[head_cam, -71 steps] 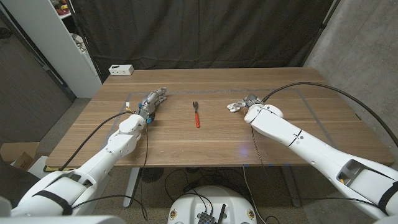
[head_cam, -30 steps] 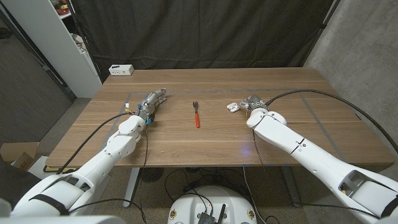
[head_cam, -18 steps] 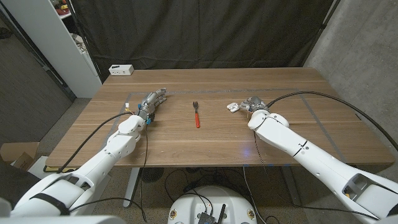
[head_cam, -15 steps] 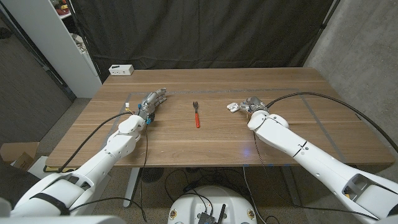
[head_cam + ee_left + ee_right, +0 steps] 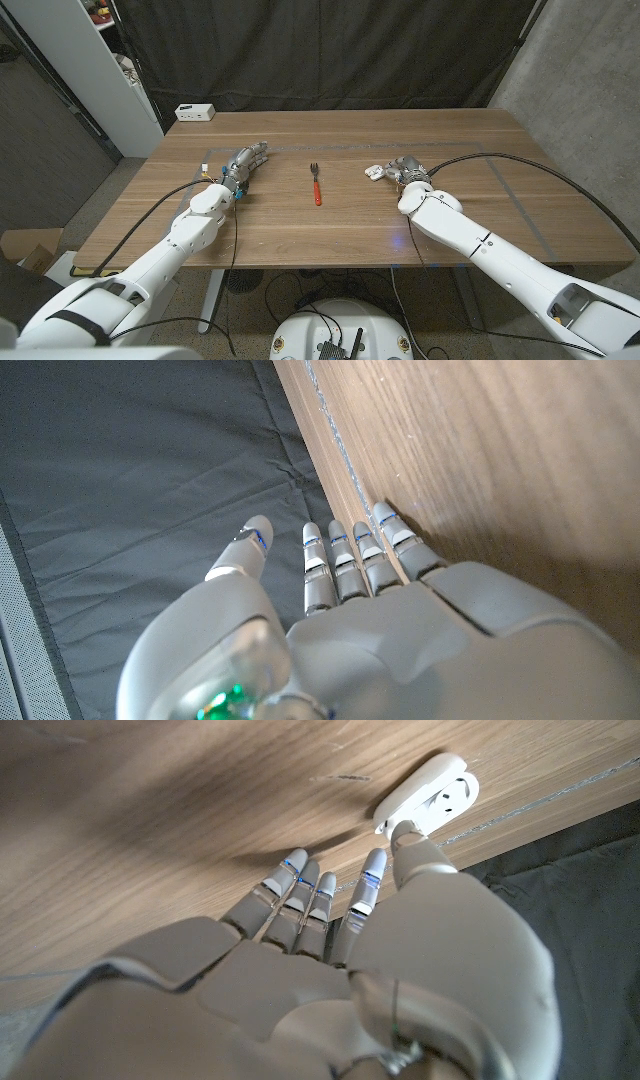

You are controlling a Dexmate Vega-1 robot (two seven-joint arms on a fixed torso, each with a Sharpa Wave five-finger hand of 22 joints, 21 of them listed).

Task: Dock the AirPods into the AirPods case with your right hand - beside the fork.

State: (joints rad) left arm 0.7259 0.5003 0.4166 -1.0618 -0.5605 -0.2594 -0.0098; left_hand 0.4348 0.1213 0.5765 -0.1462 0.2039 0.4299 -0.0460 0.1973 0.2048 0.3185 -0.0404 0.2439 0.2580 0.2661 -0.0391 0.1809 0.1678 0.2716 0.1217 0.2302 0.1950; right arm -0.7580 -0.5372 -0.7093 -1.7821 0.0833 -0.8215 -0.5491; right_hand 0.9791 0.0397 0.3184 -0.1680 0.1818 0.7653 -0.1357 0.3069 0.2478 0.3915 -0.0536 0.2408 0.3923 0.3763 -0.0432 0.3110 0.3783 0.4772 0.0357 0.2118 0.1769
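Black curtains hang behind a wooden worktop point(image 5: 330, 220), with a white cabinet point(image 5: 90, 70) off to the robot's left and a grey wall on its right. 1 small white box point(image 5: 196, 112) sits on the worktop's far left corner.

Near the middle lies the fork point(image 5: 316, 183), red-handled, its tines pointing away from the robot. To its right, well apart from it, the white AirPods case point(image 5: 374, 172) lies open on the wood; the right wrist view shows its lid folded back point(image 5: 432, 790). Whether any earbud sits inside cannot be told from these pictures.

Just beside the case is the right hand point(image 5: 407, 168), its fingers point(image 5: 300, 885) stretched out close together along the wood, and the thumb tip point(image 5: 404, 830) touches or nearly touches the case's edge. It holds nothing; the fingers are extended, not curled.

On the other side of the fork, the left hand point(image 5: 243, 162) rests at the worktop's left part, well away from the case. The left wrist view shows its fingers point(image 5: 345, 555) straight and side by side, thumb apart, gripping nothing, alongside the wood.
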